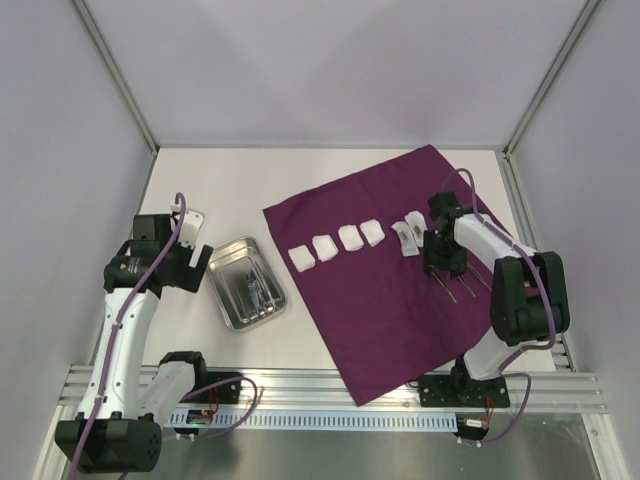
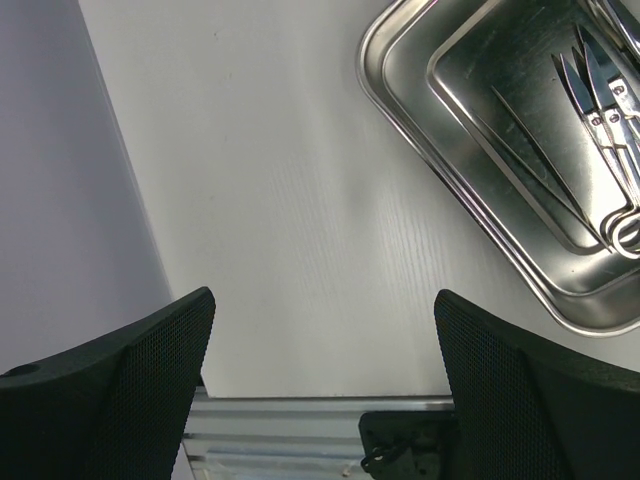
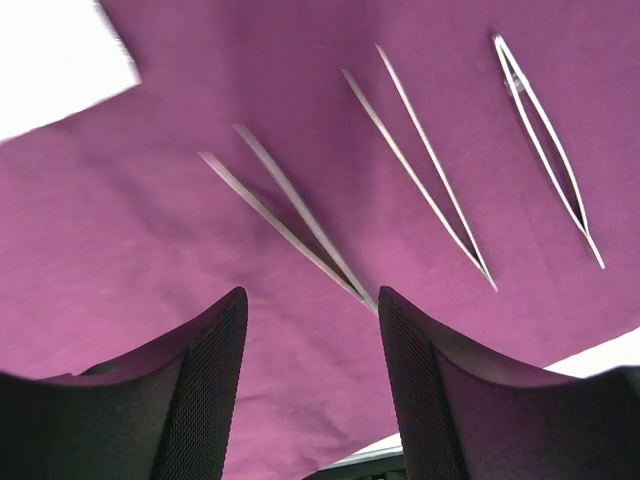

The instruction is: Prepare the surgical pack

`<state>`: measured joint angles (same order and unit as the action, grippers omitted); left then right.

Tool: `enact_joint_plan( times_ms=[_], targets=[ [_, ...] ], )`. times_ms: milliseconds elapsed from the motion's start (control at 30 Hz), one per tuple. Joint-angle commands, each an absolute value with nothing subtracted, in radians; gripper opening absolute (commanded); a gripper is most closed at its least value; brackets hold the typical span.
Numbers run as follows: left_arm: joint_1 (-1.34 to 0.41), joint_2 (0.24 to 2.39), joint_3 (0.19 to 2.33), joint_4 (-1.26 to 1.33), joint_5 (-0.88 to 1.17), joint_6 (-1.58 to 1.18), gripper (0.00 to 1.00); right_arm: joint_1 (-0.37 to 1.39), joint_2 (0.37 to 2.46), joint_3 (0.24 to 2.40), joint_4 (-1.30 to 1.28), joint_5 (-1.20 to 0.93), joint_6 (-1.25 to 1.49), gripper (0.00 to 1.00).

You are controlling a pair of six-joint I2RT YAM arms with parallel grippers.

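Note:
The dark purple cloth (image 1: 400,270) lies spread flat as a sheet on the table. Several white gauze pads (image 1: 338,245) lie in a row on it. Three steel tweezers (image 3: 290,215) lie on the cloth by my right gripper (image 1: 445,268), which is open and empty just above them (image 3: 310,320). The shiny steel tray (image 1: 248,283) sits left of the cloth with scissors and instruments (image 2: 600,110) inside. My left gripper (image 1: 190,262) is open and empty over bare table left of the tray (image 2: 322,330).
A small white packet (image 1: 408,238) lies on the cloth next to the right gripper. White walls enclose the table on three sides. An aluminium rail (image 1: 330,390) runs along the near edge, also seen in the left wrist view (image 2: 300,430).

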<state>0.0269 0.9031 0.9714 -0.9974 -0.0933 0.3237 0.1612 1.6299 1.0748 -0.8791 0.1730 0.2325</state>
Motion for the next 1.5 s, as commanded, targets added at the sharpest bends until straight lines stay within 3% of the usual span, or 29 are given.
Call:
enact_joint_plan(
  times_ms=[0,267,500,800,1233,1467],
  targets=[
    [0.031,0.899,0.999,-0.982,-0.064,0.341,1.00,0.132,1.660,1.055,-0.864,0.130,0.178,0.57],
    [0.031,0.900,1.008,-0.979,-0.060,0.331,1.00,0.078,1.713,1.031,-0.813,0.051,0.132,0.52],
    [0.031,0.862,1.032,-0.976,-0.046,0.324,1.00,0.077,1.753,1.046,-0.807,0.017,0.126,0.19],
    [0.031,0.848,1.028,-0.966,-0.037,0.328,1.00,0.097,1.706,1.034,-0.818,-0.028,0.133,0.00],
    [0.031,0.856,1.016,-0.969,-0.035,0.327,1.00,0.181,1.510,1.132,-0.952,0.066,0.205,0.00],
    [0.032,0.864,0.999,-0.962,-0.130,0.304,1.00,0.461,1.470,1.376,-1.062,0.195,0.293,0.01]
  ],
)
